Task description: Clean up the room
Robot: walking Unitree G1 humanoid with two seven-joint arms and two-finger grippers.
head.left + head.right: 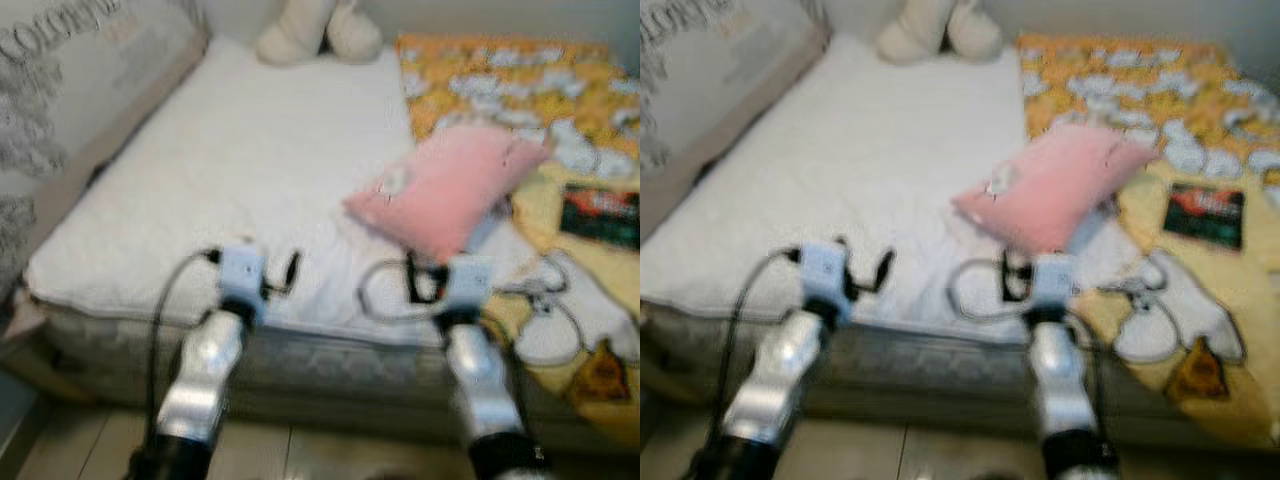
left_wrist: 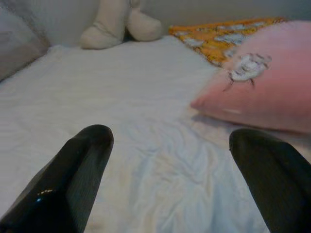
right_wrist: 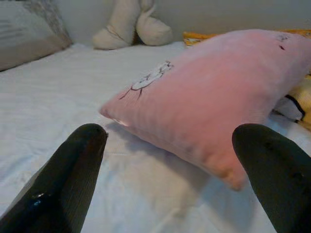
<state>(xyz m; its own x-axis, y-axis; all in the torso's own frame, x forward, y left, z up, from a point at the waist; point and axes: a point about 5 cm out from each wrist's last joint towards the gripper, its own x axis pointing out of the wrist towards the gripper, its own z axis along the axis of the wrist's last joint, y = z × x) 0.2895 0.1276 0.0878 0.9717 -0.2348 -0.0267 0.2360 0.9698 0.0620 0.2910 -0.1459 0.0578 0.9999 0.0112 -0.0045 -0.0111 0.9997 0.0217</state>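
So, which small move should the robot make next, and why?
Probably ease the right gripper forward onto the pink pillow. Its fingers are open, the pillow's near edge lies just ahead between them, and it sits askew on the white sheet.

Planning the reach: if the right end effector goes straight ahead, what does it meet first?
Probably the pink pillow: it lies on the bed right ahead of the open right end effector.

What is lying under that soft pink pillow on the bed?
The soft pink pillow rests partly on the white quilted bed sheet and partly on the yellow patterned blanket. Anything directly beneath it is covered, so I cannot tell.
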